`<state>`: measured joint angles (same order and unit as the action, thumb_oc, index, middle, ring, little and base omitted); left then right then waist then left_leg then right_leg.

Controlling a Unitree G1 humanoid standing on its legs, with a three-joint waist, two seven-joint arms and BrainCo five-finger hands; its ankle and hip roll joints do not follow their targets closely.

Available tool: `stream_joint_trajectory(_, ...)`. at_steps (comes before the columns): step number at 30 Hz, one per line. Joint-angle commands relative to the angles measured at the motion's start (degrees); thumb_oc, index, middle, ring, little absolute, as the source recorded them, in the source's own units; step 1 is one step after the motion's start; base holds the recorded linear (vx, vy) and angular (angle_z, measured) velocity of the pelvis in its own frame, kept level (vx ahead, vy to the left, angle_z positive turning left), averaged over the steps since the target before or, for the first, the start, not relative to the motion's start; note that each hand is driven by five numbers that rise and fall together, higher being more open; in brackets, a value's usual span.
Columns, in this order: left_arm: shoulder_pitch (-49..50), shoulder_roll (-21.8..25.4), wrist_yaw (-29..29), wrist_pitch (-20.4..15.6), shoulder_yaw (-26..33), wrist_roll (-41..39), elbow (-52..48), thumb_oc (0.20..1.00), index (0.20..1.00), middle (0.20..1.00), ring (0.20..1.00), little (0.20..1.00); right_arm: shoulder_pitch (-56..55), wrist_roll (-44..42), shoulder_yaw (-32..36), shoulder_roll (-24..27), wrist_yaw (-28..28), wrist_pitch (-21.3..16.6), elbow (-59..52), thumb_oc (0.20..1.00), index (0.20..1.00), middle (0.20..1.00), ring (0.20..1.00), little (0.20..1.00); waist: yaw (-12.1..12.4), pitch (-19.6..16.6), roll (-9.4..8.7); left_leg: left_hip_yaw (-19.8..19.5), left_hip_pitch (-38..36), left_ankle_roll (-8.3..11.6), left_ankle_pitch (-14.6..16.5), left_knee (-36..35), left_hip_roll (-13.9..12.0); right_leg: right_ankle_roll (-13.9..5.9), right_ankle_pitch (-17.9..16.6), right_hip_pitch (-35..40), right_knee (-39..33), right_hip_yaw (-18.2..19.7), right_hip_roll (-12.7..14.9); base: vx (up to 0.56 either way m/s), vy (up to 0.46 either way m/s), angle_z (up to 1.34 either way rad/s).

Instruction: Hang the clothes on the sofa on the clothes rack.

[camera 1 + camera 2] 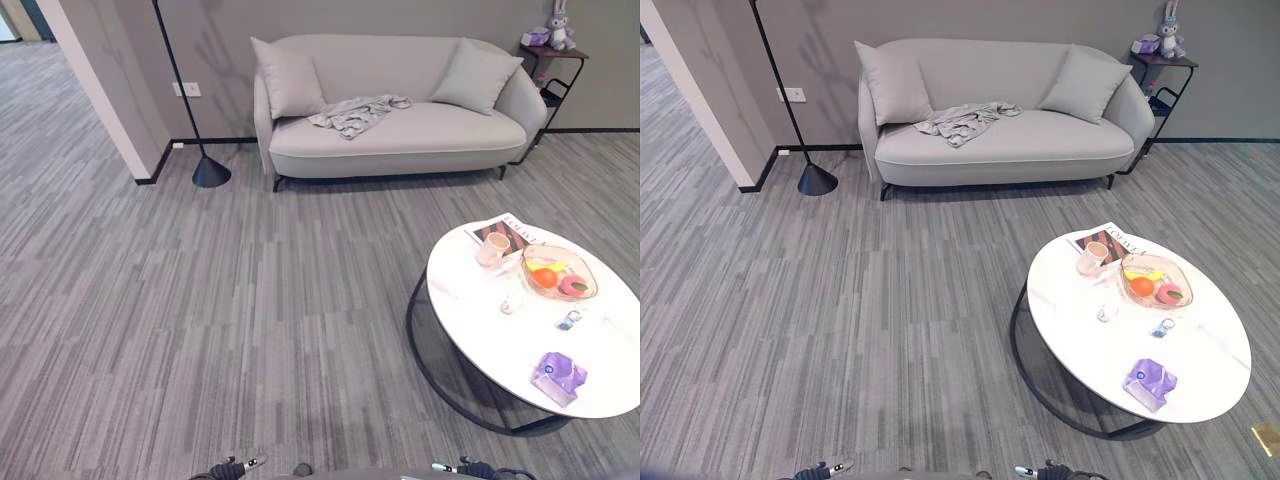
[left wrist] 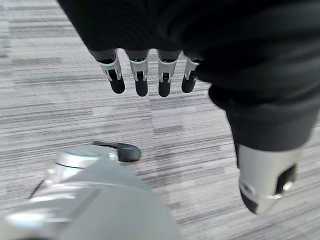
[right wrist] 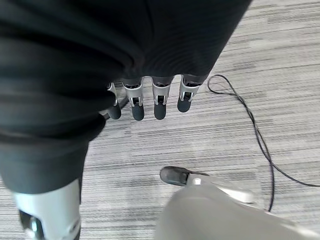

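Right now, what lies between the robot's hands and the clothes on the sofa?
Bare carpet, seen from the head views. Both hands, left hand and right hand, hang open; the clothes lie on the sofa.

The sofa stands against the back wall; clothes lie on its seat toward the left end, a floor lamp left, coffee table front right.
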<state>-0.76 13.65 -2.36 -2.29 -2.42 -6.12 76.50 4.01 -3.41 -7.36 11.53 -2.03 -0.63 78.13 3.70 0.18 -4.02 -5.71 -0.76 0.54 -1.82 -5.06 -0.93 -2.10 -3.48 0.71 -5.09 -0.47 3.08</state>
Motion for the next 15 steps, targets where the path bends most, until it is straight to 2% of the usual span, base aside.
stream_joint_trajectory(1, -3.47, -0.91, 0.1, -0.43, -2.68, 0.2, 1.8, 1.0, 1.0, 1.0, 1.0, 1.0, 0.99, 0.1, 1.0, 2.11, 0.42, -0.67, 0.91, 1.0, 1.0, 1.0, 1.0, 1.0, 1.2, 0.16, 2.4, 5.46, -0.11, 0.57, 2.87, 0.06, 1.08, 0.54, -1.22, 0.39, 0.09, 0.19, 0.34, 0.01, -0.031, 0.0)
stream_joint_trajectory(15, -3.47, -1.4, 0.36, -0.3, -2.26, 0.6, 1.42, 1.0, 1.0, 1.0, 1.0, 1.0, -0.45, -1.14, 3.41, 2.46, 0.85, -0.96, 1.2, 1.0, 1.0, 1.0, 1.0, 1.0, -0.32, -0.62, 3.4, 6.75, -1.17, 1.04, 2.2, 0.06, -0.55, 0.41, -0.96, 0.93, 0.09, -0.92, -0.24, 0.02, -0.047, 0.0)
